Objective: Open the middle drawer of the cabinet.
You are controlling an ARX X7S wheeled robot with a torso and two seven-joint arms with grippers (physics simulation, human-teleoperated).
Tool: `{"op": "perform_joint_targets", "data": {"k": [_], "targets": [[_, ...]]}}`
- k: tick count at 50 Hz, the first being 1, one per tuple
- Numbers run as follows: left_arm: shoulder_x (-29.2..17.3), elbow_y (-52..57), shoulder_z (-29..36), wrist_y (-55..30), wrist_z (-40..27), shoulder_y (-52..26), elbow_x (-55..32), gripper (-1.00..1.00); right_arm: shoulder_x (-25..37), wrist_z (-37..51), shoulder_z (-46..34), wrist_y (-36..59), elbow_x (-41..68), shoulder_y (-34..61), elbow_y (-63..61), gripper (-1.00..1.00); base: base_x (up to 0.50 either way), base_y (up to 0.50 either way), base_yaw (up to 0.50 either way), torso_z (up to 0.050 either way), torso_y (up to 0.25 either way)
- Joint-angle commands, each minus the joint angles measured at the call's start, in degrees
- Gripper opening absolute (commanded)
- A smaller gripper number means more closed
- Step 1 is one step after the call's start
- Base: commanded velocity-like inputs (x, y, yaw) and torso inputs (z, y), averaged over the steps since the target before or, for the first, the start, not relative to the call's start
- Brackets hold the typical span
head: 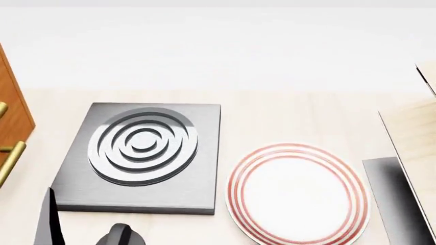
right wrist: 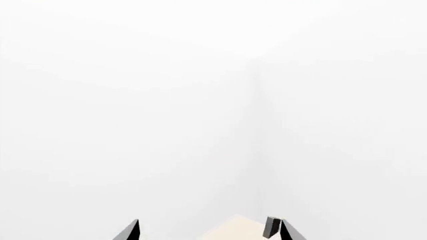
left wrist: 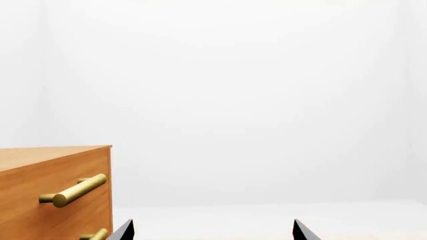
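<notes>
The orange-brown cabinet (left wrist: 40, 200) stands to one side of my left gripper (left wrist: 213, 231), which is open, empty and apart from it. The top drawer's brass bar handle (left wrist: 75, 190) shows whole. Below it only the tip of the middle drawer's handle (left wrist: 97, 234) shows. In the head view the cabinet (head: 12, 104) is cut off at the far left, with two brass handles (head: 9, 161) sticking out; I cannot tell whose they are. My left gripper (head: 81, 229) sits low at the bottom left. My right gripper (right wrist: 210, 231) is open and empty.
A grey hotplate (head: 143, 153) with ring burners lies just right of the cabinet. A white plate (head: 296, 191) with red rings sits right of it. A pale wood rack (head: 415, 132) and a dark grey slab (head: 391, 196) stand at the right edge.
</notes>
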Motion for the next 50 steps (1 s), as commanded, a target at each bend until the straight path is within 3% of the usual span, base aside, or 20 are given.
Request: {"op": "perform_joint_targets", "data": {"k": [1,6,17,22,28,50], "targets": [[-0.34,0.06,0.36,0.04,-0.48,0.02,-0.07,1.0,-0.32,1.38,10.02,-1.95,0.52,-10.83,1.18,1.0,0.0,0.0,0.0,0.0,0.0],[-0.45,-0.31,0.5,0.17,-0.64,-0.11,-0.09,1.0,-2.98,-0.31,15.88,-3.05,0.46,-16.62,2.33,1.0,0.0,0.0,0.0,0.0,0.0],[-0.71,-1.57,0.52,0.76,-1.04,-0.4,-0.59,1.0,-10.14,-5.94,16.99,-4.03,2.48,-16.7,9.95,1.0,0.0,0.0,0.0,0.0,0.0],[-0.85,-2.26,0.6,1.21,-1.27,-0.41,-0.82,1.0,-19.19,-13.71,21.38,-2.52,2.57,-16.92,12.27,1.0,0.0,0.0,0.0,0.0,0.0],[-1.07,-2.2,0.74,1.22,-1.62,-0.42,-1.07,1.0,-24.54,-18.15,21.65,-5.17,3.96,-15.78,18.78,1.0,0.0,0.0,0.0,0.0,0.0],[-1.75,-3.02,1.72,1.46,-2.59,-0.75,-1.45,1.0,-29.14,-23.67,16.03,-9.0,5.85,-8.63,30.76,1.0,0.0,0.0,0.0,0.0,0.0]]}}
